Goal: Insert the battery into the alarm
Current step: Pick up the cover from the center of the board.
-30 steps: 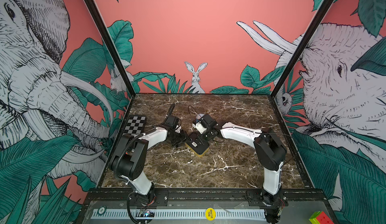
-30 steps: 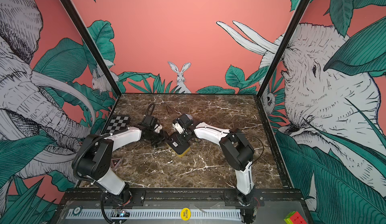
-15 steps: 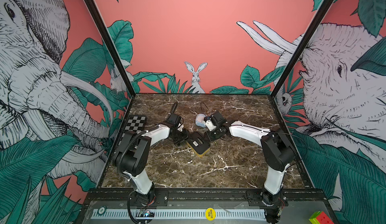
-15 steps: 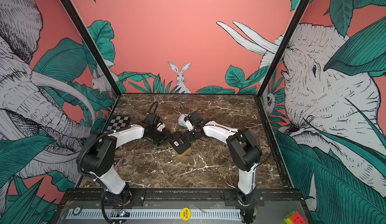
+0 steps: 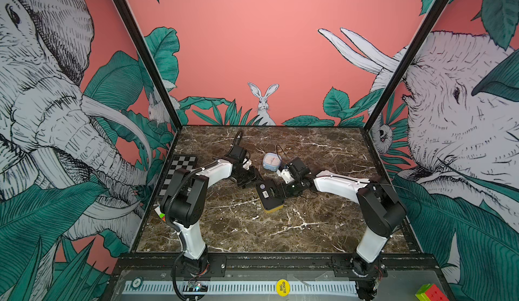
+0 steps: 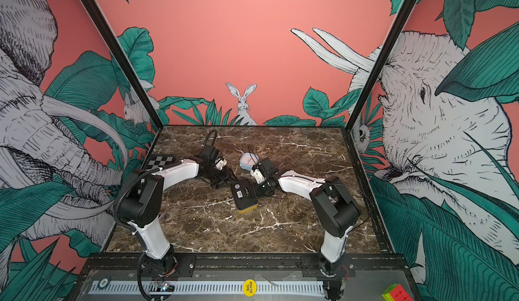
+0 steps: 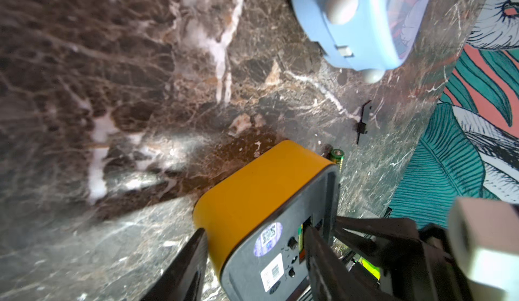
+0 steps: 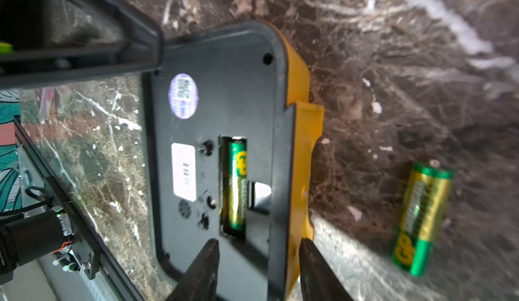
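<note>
Both arms crouch low over the marble worktop [image 5: 309, 229] on my remote feed. The left arm [image 5: 216, 170] rises from its base at the near edge, elbow up, forearm sloping inward. The right arm [image 5: 337, 184] mirrors it, so the two wrists meet at the alarm [image 5: 269, 198]. The alarm lies face down in the middle of the worktop, yellow shell underneath and dark back up. The left tool [image 7: 255, 230] has one finger against the yellow side and the other across the back by the compartment; I cannot tell whether it pinches the alarm. The right tool [image 8: 258, 242] hangs released, fingers spread over the alarm's edge just short of the open compartment. A battery [image 8: 237, 184] lies lengthwise inside that compartment. A spare battery [image 8: 421, 218] lies on the worktop beside the alarm, not touching it. A blue clock [image 5: 271, 162] sits just beyond the wrists.
</note>
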`<state>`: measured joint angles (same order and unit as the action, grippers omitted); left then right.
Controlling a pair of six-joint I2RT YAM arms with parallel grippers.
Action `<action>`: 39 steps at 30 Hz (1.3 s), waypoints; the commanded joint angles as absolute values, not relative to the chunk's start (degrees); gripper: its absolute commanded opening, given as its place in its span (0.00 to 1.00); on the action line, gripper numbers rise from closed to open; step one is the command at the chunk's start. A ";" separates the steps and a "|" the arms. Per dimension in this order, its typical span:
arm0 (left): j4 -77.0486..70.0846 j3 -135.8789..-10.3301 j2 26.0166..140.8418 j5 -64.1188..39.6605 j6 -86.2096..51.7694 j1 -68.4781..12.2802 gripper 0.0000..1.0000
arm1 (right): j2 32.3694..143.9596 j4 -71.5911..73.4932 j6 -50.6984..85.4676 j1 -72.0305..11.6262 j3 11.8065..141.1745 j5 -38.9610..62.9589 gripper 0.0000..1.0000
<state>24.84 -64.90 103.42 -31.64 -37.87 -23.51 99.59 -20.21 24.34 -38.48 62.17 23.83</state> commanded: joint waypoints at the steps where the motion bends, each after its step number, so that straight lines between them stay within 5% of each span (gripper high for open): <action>1: 27.49 -65.88 101.43 -31.80 -35.98 -23.81 0.57 | 96.07 -26.20 19.70 -37.06 65.60 18.15 0.45; 15: 29.73 -60.57 93.31 -27.77 -37.08 -24.86 0.58 | 108.60 -44.28 1.17 -28.19 80.83 7.85 0.40; 39: 35.32 -72.25 106.02 -28.61 -35.21 -27.42 0.61 | 116.61 -38.79 2.03 -26.67 82.98 9.16 0.27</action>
<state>33.52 -70.30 105.75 -27.83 -36.42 -27.00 115.81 -39.99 1.08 -26.94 82.46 9.02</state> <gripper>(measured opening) 0.610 0.276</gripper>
